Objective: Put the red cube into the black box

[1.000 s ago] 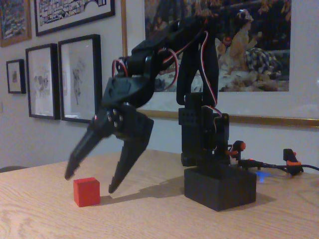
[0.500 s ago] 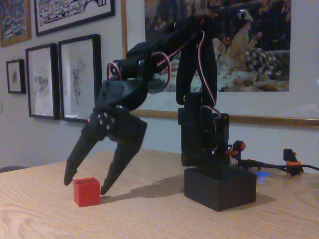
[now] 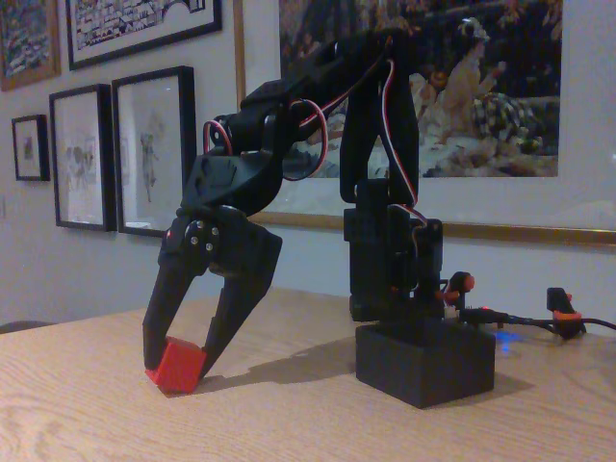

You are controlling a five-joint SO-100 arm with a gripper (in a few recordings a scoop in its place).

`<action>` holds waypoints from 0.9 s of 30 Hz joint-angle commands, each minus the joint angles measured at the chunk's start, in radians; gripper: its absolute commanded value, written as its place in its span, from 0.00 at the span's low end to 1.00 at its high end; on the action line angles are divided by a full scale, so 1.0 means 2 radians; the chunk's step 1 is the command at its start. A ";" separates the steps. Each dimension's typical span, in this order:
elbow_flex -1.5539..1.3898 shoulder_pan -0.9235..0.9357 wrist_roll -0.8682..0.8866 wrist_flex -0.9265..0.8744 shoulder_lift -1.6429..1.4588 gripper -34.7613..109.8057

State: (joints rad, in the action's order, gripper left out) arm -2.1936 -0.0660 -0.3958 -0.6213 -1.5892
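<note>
In the fixed view my black gripper (image 3: 179,363) points down at the left of the wooden table (image 3: 308,423). Its two fingers have closed in on the small red cube (image 3: 176,372), one on each side. The cube sits tilted between the fingertips, with its lower corner at the table surface. The low black box (image 3: 423,362) stands on the table to the right, about two hand-widths from the cube, in front of the arm's upright base (image 3: 390,255).
Cables with small orange-red knobs (image 3: 462,282) run along the table behind the box at the right. Framed pictures (image 3: 152,149) hang on the wall behind. Bare table lies between the cube and the box and along the front.
The gripper came down and left over the cube, and its open fingers closed onto it. The cube, flat on the table before, now sits tilted between them.
</note>
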 commanded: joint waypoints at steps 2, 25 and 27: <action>-0.008 -0.010 0.015 -0.025 -0.066 0.28; -0.038 0.288 0.458 -0.436 -0.505 0.20; -0.065 0.299 0.464 -0.415 -0.504 0.20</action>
State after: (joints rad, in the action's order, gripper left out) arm -2.2626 0.4832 0.4832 -1.4726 -2.5663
